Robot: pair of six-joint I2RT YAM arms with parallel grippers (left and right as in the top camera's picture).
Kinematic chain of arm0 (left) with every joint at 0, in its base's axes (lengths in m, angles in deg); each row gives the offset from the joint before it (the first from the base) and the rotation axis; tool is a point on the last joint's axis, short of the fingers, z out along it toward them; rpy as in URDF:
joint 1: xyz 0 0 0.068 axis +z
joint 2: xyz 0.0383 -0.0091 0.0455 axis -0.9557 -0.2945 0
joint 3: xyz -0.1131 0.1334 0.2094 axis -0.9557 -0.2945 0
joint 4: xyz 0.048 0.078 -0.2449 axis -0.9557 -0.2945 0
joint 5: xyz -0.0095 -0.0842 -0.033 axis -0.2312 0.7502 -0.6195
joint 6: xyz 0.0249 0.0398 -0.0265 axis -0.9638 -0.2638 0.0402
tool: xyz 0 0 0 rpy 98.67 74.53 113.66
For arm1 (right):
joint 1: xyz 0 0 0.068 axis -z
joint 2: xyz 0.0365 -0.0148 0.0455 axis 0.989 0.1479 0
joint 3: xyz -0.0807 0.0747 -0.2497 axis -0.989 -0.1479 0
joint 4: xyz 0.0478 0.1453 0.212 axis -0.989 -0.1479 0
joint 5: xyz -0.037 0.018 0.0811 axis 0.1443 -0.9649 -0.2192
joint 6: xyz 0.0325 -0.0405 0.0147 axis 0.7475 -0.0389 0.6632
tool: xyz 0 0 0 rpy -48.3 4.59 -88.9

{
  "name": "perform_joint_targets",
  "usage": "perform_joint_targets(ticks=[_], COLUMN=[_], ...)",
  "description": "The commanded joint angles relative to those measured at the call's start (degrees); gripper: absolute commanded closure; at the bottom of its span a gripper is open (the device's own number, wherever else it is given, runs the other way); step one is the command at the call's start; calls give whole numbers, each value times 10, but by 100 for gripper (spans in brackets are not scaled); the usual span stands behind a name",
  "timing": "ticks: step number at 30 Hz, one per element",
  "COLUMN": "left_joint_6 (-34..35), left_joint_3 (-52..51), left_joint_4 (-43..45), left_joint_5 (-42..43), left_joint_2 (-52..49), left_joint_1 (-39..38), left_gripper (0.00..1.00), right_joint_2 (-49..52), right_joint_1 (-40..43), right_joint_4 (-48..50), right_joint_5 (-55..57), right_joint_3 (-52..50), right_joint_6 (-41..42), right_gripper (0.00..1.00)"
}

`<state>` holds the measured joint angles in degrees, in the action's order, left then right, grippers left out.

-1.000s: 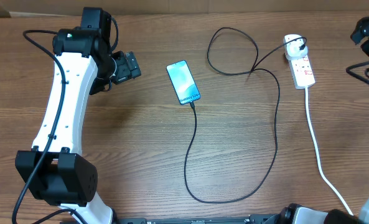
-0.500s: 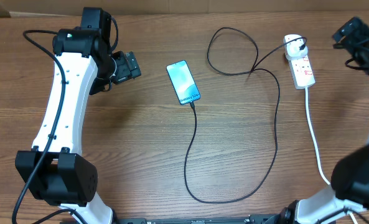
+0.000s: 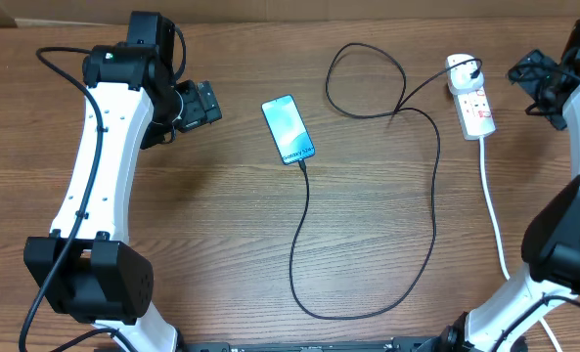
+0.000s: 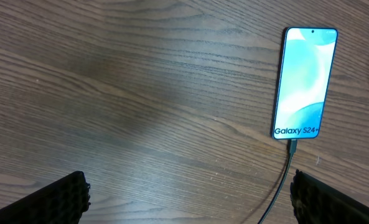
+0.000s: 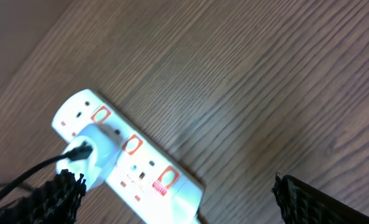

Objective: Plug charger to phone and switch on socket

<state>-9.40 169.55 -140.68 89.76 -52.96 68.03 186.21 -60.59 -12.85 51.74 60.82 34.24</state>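
The brown wood-grain worktop (image 3: pixel 192 225) lies bare to the left of and nearer than the slim black-edged smartphone (image 3: pixel 289 129). To its right, the thin black charger cable (image 3: pixel 435 196) takes up the middle. From the phone it drops toward the near edge, sweeps right and climbs back, then curls into 1 loop near the far edge. It ends at the round white plug adapter (image 3: pixel 461 70).

The phone lies flat, screen up and lit pale blue, reading "Galaxy S24+". Its long axis runs far to near, tilted slightly, with the lower end nearer and a little to the right. The cable's connector meets that lower end.

The white oblong power strip (image 3: pixel 475 110) lies near the worktop's right side, its long axis also far to near. The adapter is seated at its far end, and its thick white cord (image 3: pixel 493 225) trails off the near end toward the front edge. The right wrist view shows 3 red rocker switches (image 5: pixel 162 179); I cannot tell their setting.

The left tool (image 3: pixel 209 104) hangs over bare wood well left of the phone, its jaws spread wide and empty. The right tool (image 3: pixel 539 90) is just right of the strip, close to the right edge of the overhead view. It is also spread wide, gripping and touching nothing.
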Motion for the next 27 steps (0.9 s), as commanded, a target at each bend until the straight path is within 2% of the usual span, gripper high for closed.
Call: perform_joint_targets(ticks=[1, 10, 27], left_joint_6=[-4, -4, -4], left_joint_3=[4, 4, 4], left_joint_4=[1, 1, 1], left_joint_5=[-8, -8, -8], left_joint_2=[3, 3, 3], left_joint_1=[0, 0, 0], left_gripper=[0, 0, 0], right_joint_2=[42, 75, 137], right_joint_1=[-2, -4, -7], right_joint_4=[19, 57, 66], right_joint_5=[5, -81, -51], right_joint_3=[-2, -2, -2], right_joint_6=[3, 7, 7], right_gripper=[0, 0, 0])
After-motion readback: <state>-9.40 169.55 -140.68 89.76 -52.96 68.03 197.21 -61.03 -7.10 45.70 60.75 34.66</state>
